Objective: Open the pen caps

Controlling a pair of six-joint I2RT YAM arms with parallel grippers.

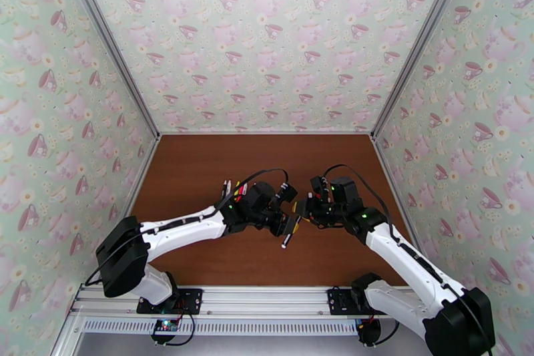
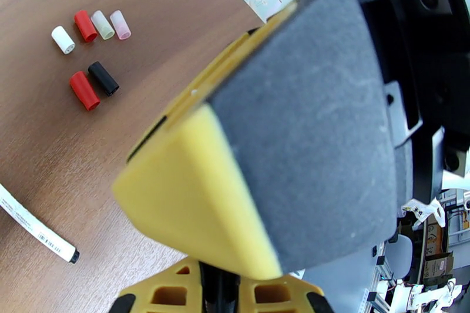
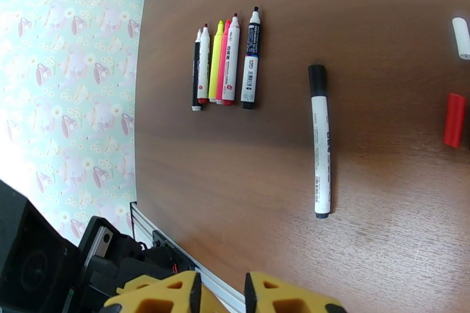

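Uncapping a slim white marker pen [image 3: 321, 150] mid-table, toward the near edge: short black plastic cap [image 3: 317, 79] | six loose plastic caps [image 2: 103, 78] clustered nearby on the brown wooden table [image 3: 382, 238] | six uncapped pens [image 3: 224, 64] rowed toward the left edge | right gripper [image 3: 222, 296] fingers slightly apart, empty | left gripper [image 2: 217, 288] grip unreadable

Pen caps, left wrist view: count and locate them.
6. Upper row: white cap, red cap, pale cap, pink cap. Below: second red cap, black cap. Others may be hidden.
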